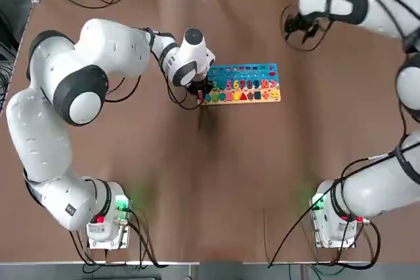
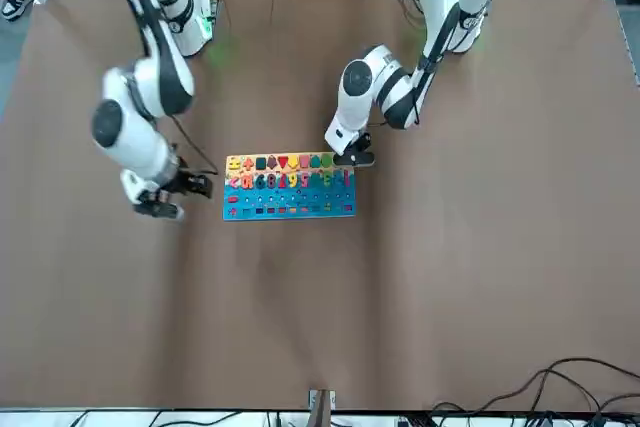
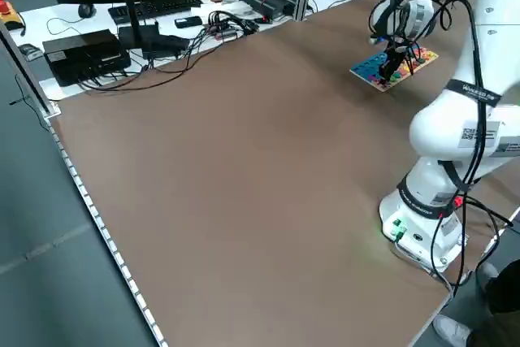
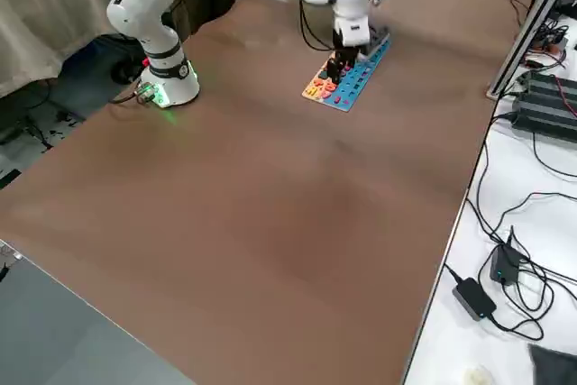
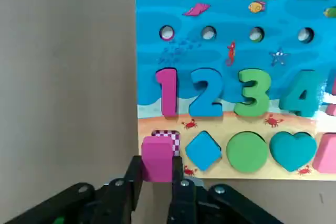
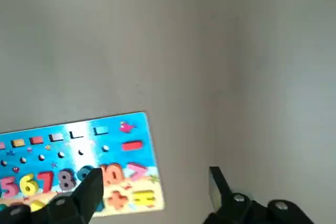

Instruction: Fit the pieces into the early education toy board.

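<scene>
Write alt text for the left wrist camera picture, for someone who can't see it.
The left gripper holds a pink square piece between its fingers, over the checkered pink slot at the end of the toy board. Beside that slot sit a blue diamond, green circle and teal heart, with numbers 1 to 4 above.

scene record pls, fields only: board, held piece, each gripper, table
board: early education toy board flat on the table, numbers and shapes seated
held piece: pink square piece between the left fingers, at the checkered slot on the board's end
left gripper: shut on the pink piece, at the board's tan strip
right gripper: open, nothing held, off the board's far end
table: brown table
</scene>
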Robot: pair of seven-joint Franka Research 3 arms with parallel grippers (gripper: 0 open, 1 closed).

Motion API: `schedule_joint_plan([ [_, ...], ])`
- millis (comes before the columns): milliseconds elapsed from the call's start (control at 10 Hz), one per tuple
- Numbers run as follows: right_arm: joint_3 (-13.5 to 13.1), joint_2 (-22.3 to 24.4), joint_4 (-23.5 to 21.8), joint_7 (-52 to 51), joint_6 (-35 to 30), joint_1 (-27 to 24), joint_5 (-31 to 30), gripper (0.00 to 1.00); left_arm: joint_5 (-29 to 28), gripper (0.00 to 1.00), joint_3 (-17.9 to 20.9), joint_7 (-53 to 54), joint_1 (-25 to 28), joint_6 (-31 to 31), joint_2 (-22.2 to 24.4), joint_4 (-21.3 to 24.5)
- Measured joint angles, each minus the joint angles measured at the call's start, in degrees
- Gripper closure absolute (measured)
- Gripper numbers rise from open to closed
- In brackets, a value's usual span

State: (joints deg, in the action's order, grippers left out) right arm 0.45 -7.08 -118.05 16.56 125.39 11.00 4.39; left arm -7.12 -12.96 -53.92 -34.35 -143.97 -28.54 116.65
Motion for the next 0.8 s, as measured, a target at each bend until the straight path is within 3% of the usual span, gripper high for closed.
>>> schedule_joint_plan([
  [200,-0.01,5.78,1.61,-5.63,-6.93,-4.58,-1.39,0.01,0.00,0.74,0.18,0.00,0.01,-0.04,-0.42,-0.74],
  [800,-0.11,17.60,7.19,-21.96,-27.52,-17.10,-1.69,0.01,0.00,0.74,0.48,0.00,0.10,-0.08,-1.79,-2.26],
])
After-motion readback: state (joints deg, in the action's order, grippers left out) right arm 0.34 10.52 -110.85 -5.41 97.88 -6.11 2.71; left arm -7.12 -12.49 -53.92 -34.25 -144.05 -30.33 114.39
